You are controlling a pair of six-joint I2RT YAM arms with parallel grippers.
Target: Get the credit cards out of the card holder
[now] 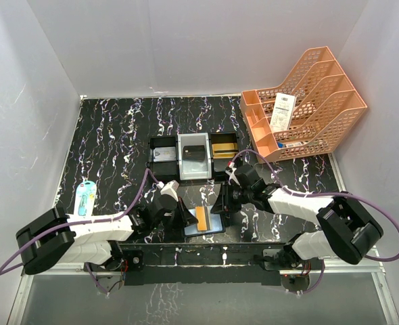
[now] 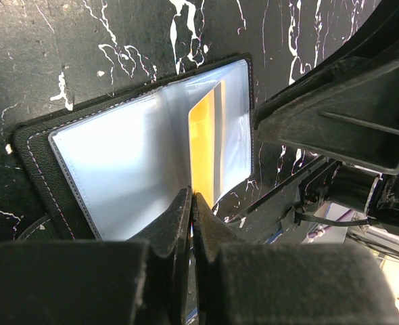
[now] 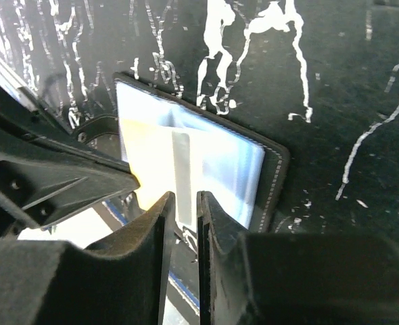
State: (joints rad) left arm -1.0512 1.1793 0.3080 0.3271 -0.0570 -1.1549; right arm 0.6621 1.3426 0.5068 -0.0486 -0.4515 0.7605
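The card holder (image 1: 213, 225) lies open near the table's front edge, blue-grey faces up; it also shows in the left wrist view (image 2: 118, 176) and the right wrist view (image 3: 233, 159). A gold-orange credit card (image 2: 205, 145) with a grey stripe sticks partly out of its right slot, seen also in the top view (image 1: 203, 218). My left gripper (image 2: 193, 200) is shut on this card's near edge. My right gripper (image 3: 181, 203) is at the holder's far-right edge, its jaws a narrow gap apart and opening. In the top view, the left gripper (image 1: 184, 215) and right gripper (image 1: 220, 201) flank the holder.
A row of three small bins (image 1: 176, 145) behind the holder holds cards: grey, black, gold. An orange mesh file rack (image 1: 318, 112) with a white paper slip (image 1: 283, 112) stands at the back right. A small teal packet (image 1: 84, 198) lies at the left.
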